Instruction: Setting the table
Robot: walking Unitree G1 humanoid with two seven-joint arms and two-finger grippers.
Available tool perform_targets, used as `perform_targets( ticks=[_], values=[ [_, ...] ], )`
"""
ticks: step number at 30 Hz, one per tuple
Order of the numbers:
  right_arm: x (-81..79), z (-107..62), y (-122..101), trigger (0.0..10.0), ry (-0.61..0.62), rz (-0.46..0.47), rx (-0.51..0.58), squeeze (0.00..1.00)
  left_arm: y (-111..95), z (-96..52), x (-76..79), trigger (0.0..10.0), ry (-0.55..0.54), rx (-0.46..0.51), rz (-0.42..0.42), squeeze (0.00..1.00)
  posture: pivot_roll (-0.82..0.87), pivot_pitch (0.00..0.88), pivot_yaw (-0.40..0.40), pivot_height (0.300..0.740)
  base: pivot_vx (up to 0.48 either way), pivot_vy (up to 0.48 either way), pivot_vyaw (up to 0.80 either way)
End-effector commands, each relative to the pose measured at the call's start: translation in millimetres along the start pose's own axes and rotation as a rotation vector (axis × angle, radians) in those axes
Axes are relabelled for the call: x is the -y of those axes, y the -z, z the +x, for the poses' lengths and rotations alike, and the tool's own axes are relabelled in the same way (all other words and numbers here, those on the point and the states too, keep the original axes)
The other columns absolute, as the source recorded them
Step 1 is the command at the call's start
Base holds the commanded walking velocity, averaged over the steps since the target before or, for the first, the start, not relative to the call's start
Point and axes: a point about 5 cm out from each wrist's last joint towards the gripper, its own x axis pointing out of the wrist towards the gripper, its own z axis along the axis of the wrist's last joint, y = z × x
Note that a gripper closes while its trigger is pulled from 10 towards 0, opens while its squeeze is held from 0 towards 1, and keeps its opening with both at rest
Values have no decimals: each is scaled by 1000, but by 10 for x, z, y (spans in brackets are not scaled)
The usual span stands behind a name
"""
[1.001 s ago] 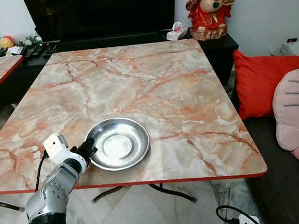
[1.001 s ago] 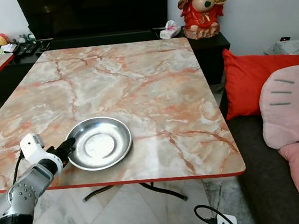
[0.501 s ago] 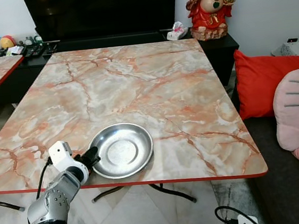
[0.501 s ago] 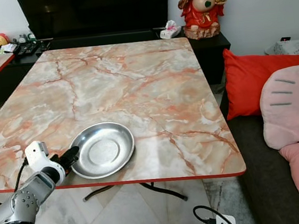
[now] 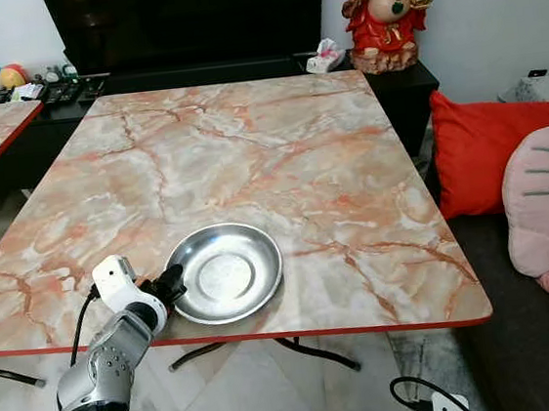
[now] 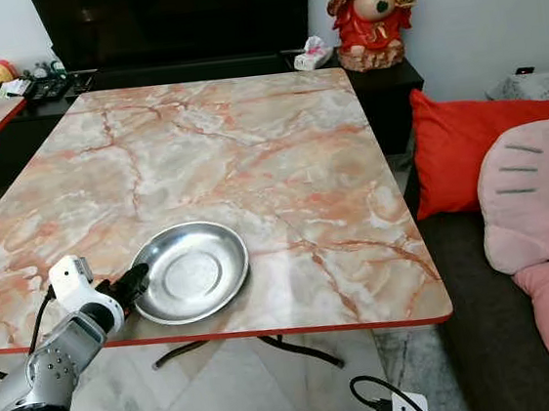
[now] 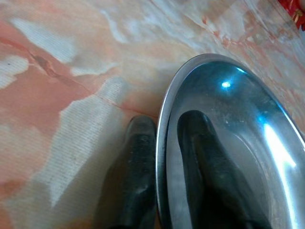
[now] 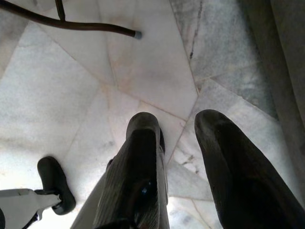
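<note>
Gripping the near-left rim of a round, shallow steel plate (image 5: 226,273), the left gripper (image 5: 169,284) is pinching it thinly, one black finger (image 7: 200,157) lying inside the shiny dish and the other beneath. That plate is sitting in the lower left of the frame, on a glossy pink-veined marble table (image 5: 250,159) near its red-edged front. Hanging over pale floor tiles (image 8: 143,67), the right gripper (image 8: 177,129) is showing its fingers parted.

Parted right gripper (image 8: 178,124) above floor (image 8: 152,76)

Silver plate (image 5: 225,273); pink-veined marble table (image 5: 249,149).
</note>
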Motion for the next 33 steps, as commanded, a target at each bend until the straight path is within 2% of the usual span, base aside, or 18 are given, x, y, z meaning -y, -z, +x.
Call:
perform_targets(
  ticks=[1,9,16,17,18,19,21,26,27,29,32,33],
  values=[
    [27,-15,67,10000,0,-10,-19,0,1,8,28,10000,10,-9,13,851,10,7,12,740,0,0,0],
    [149,-34,125,10000,11,-7,-24,0,-81,1,55,10000,17,24,14,827,14,5,12,740,0,0,0],
    [128,-30,113,10000,7,-8,-22,0,-150,3,97,10000,37,45,2,831,15,5,10,740,0,0,0],
    [96,-25,99,10000,4,-8,-20,0,-163,2,109,10000,45,49,-1,788,16,5,9,740,0,0,0],
    [80,-23,92,10000,2,-8,-19,0,-170,1,117,10000,51,52,-6,788,16,5,9,740,0,0,0],
    [54,-19,81,10000,-1,-8,-18,0,-183,-2,130,10000,60,56,-12,365,15,6,9,740,0,0,0],
    [-10,-13,60,10000,-7,-9,-16,0,-236,-15,150,10000,67,74,-10,0,14,6,10,740,0,0,0],
    [-58,-10,50,10000,-12,-10,-16,0,-409,-51,182,10000,64,152,15,0,16,7,8,740,0,0,0],
    [-84,-9,44,10000,-15,-10,-15,0,-517,-81,232,10000,80,209,71,0,16,7,8,740,0,0,0],
    [-103,-8,39,10000,-16,-12,-13,0,-587,-108,292,10000,100,247,96,0,18,8,7,740,0,0,0],
    [-136,-6,24,10000,-20,-15,-10,0,-590,-132,382,10000,131,248,158,0,17,7,7,740,0,0,0],
    [-156,-4,11,10000,-22,-16,-6,0,-551,-143,447,10000,158,246,208,0,17,7,7,740,0,0,0]
  ],
)
